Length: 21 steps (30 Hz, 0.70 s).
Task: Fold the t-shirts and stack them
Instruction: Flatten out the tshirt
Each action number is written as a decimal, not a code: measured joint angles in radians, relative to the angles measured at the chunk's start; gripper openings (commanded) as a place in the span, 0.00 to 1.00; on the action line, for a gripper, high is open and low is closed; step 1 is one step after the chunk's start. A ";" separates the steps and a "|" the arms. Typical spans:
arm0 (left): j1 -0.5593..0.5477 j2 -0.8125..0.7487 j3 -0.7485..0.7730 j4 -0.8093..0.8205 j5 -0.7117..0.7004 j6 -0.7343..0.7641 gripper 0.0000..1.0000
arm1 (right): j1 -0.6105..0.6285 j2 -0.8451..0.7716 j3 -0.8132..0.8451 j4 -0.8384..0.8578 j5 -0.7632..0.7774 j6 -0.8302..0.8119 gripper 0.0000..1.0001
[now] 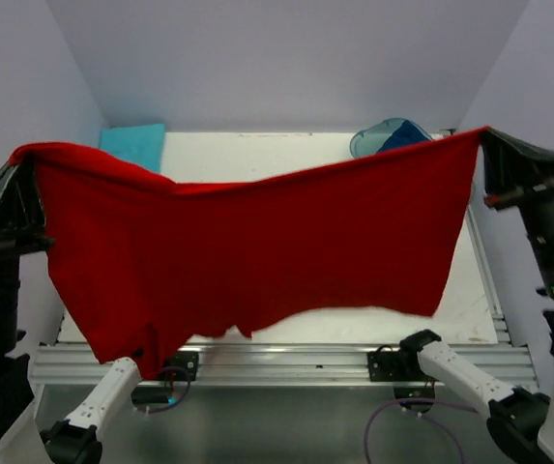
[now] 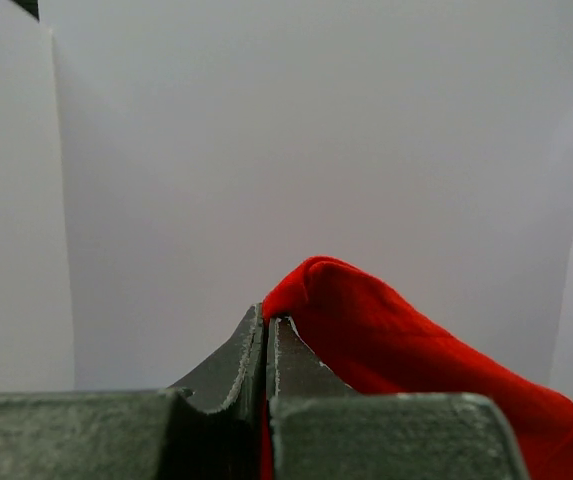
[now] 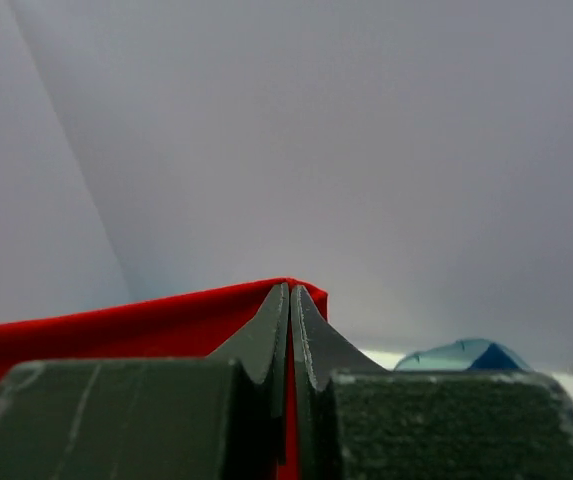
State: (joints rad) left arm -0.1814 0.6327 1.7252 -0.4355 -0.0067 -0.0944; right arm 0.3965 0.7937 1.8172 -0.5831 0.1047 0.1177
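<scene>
The large red t-shirt (image 1: 257, 251) hangs spread in the air above the table, held by its two upper corners. My left gripper (image 1: 17, 162) is shut on the left corner; the left wrist view shows red cloth (image 2: 386, 340) pinched at my left gripper (image 2: 267, 318). My right gripper (image 1: 483, 135) is shut on the right corner; the right wrist view shows red cloth (image 3: 116, 325) between the closed jaws of my right gripper (image 3: 289, 292). A turquoise t-shirt (image 1: 133, 145) lies at the table's far left. The navy and pink tees are not clearly seen.
The teal plastic basket (image 1: 383, 137) with something dark blue in it stands at the back right, also in the right wrist view (image 3: 461, 355). The white table (image 1: 470, 300) shows below the shirt's hem. Grey walls enclose the back and sides.
</scene>
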 measured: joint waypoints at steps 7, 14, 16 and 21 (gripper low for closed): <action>-0.038 0.226 -0.196 0.025 -0.203 0.002 0.00 | 0.000 0.394 -0.081 -0.072 0.159 0.082 0.00; -0.041 0.542 -0.610 0.093 -0.323 0.003 0.00 | 0.000 0.832 -0.340 -0.126 0.222 0.162 0.00; -0.033 0.630 -0.672 0.111 -0.344 0.002 0.00 | 0.000 0.916 -0.350 -0.128 0.245 0.168 0.00; 0.005 0.849 -0.665 0.217 -0.370 -0.001 0.00 | -0.010 1.120 -0.258 -0.103 0.275 0.171 0.00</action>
State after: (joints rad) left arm -0.1768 1.4815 1.0603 -0.2188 -0.3763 -0.0952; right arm 0.3862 1.9141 1.5593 -0.6865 0.3794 0.2890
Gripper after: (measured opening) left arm 0.014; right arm 0.010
